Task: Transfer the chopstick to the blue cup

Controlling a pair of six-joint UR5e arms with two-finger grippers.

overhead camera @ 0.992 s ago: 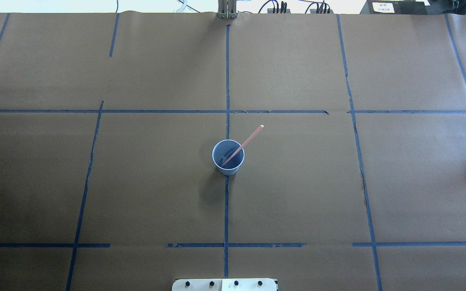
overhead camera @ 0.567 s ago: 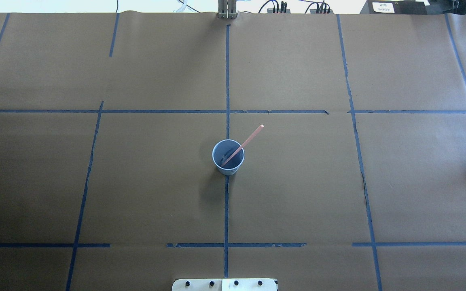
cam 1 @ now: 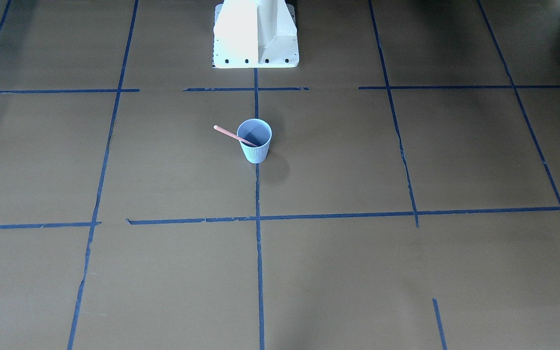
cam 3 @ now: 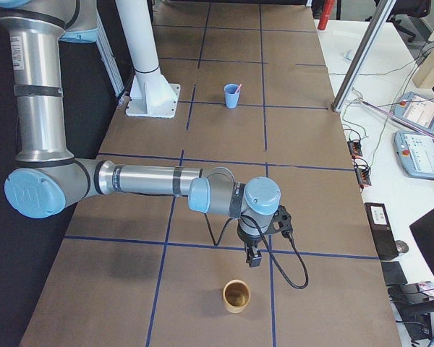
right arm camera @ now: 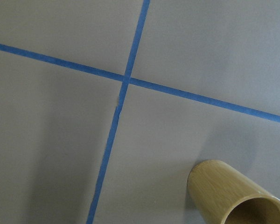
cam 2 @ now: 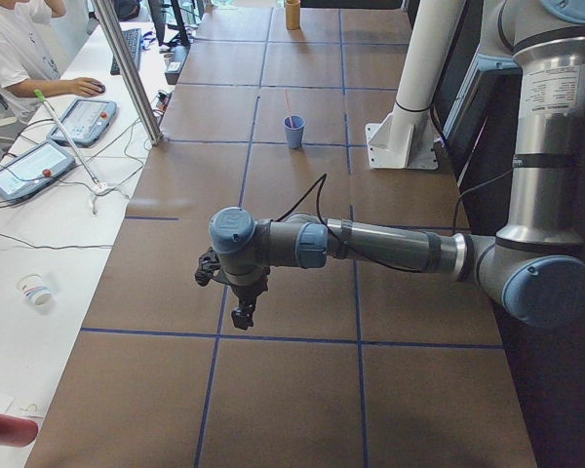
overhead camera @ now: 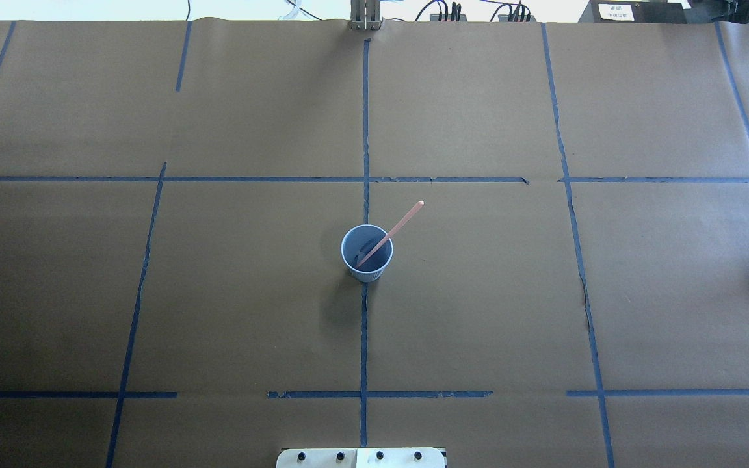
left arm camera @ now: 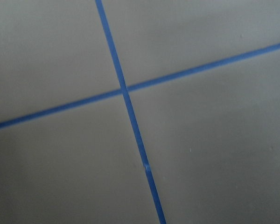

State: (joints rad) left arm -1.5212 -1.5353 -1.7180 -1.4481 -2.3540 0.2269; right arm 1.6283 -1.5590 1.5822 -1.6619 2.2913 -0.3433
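1. Across the table from the robot, in the front-facing view, the blue cup (cam 1: 254, 152) stands upright on the centre tape line (cam 1: 259, 253), in front of the white base (cam 1: 255, 34). The chopstick (cam 1: 230, 134) stands inside it. Its long axis is slanted, with the lower tip down in the cup and the free end out over the rim toward the view's left, the robot's right.
2. From overhead, the chopstick (overhead camera: 399, 225) runs diagonally, its free end pointing up and right over the brown paper (overhead camera: 641, 292).
3. At the table's left end, the left gripper (cam 2: 241, 317) hangs fingers-down over the paper, well apart from the blue cup (cam 2: 293, 133). Whether its jaws are spread or pressed together cannot be told.
4. At the table's right end, the right gripper (cam 3: 252, 260) hangs near a bamboo cup (cam 3: 236, 296), apart from it. The state of its jaws cannot be told either. The blue cup (cam 3: 232, 97) is far off.
5. The left wrist view shows only paper and two crossing tape lines.
6. The right wrist view shows a tape crossing and the bamboo cup (right arm camera: 219, 184) in the lower right corner.
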